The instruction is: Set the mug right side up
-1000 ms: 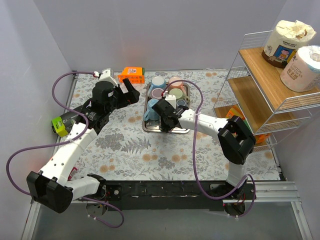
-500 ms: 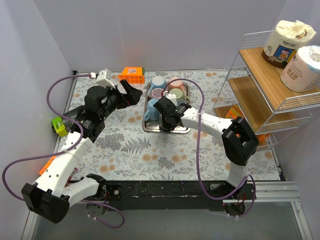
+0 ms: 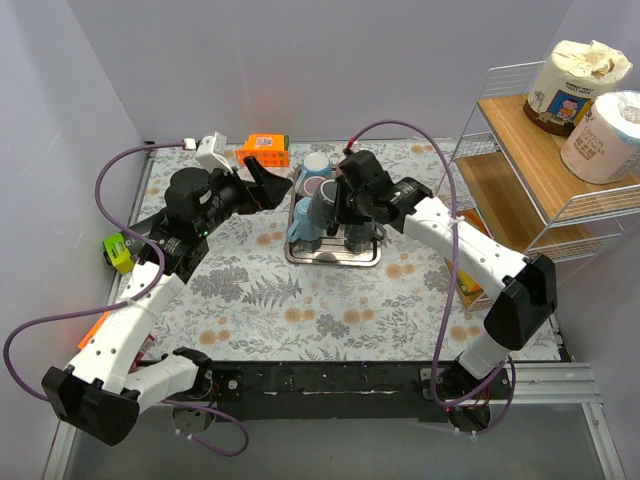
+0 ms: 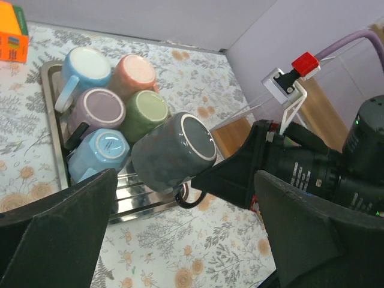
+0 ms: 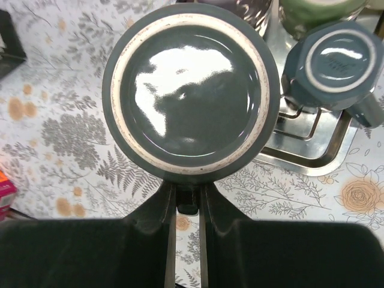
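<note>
A dark grey-blue mug hangs in the air over the metal tray. My right gripper is shut on its handle. In the right wrist view the mug's glazed base faces the camera, and the handle sits pinched between the two fingers of the right gripper. From the left wrist the mug is tilted, base up and toward the camera, handle loop below it. My left gripper stands open just left of the tray, with nothing in it.
Several other mugs stand upside down in the tray, one a blue octagonal mug. An orange box lies at the back. A wire shelf with paper rolls stands at the right, and a green object lies at the left edge.
My right arm has lifted the dark mug by its handle up out of the tray. The left gripper has shifted slightly toward the tray, still open.
</note>
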`<move>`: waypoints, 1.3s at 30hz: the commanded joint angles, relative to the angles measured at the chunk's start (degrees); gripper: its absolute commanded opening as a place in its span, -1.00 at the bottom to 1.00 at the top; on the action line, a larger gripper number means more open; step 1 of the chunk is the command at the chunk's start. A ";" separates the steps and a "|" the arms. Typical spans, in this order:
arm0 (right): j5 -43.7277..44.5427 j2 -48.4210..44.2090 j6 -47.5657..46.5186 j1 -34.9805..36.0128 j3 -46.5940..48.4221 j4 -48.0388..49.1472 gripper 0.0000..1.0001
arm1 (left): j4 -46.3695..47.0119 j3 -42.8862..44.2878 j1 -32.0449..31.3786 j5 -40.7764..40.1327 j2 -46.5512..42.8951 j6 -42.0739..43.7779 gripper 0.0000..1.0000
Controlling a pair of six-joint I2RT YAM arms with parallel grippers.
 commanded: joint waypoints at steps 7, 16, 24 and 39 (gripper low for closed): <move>-12.46 -11.08 3.60 -7.35 2.22 13.87 -0.97 | 11.57 -0.25 0.06 17.97 -0.48 -4.63 0.96; -24.78 -18.30 8.52 -12.19 -4.72 36.28 -0.97 | 19.14 2.73 0.07 22.21 5.66 -12.20 0.96; -33.03 -17.95 15.02 -12.54 -6.48 52.62 -0.97 | 39.59 0.01 0.07 30.72 10.15 -24.94 0.83; -35.59 -18.74 26.89 -12.63 -16.76 68.28 -0.97 | 58.42 -6.66 0.15 28.89 12.26 -43.57 0.36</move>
